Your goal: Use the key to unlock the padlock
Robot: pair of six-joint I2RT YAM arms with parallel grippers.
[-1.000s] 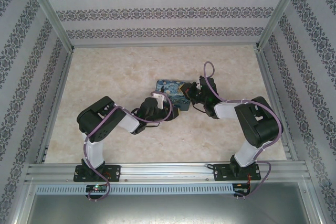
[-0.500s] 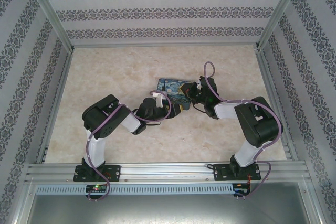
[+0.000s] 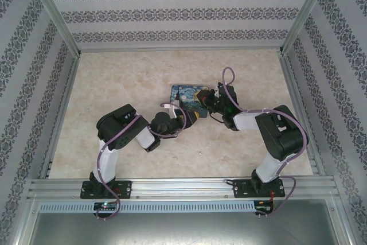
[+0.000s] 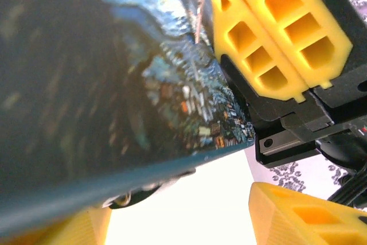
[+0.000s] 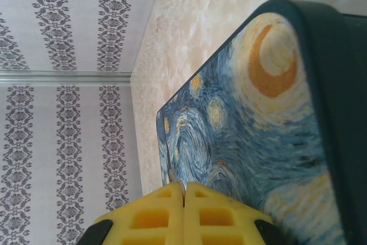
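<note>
My right end effector (image 5: 184,198) is pinched fully closed at the edge of the painted box (image 5: 246,130). A thin silvery sliver (image 5: 180,186) is nipped at its tips. I judge that to be the key or its ring, but I cannot tell. My left end effector (image 4: 183,222) has its jaws apart under the box's corner, gripping nothing. I cannot make out the padlock for certain, though a small metal piece (image 4: 129,198) under the box's lower edge may be it. I expect lock and key to be light, hard, slick and quick to twist out of a pinch. I would hold the padlock across its body and the key by its head. I can read no brand or writing, and the box carries only a swirling night-sky print.
</note>
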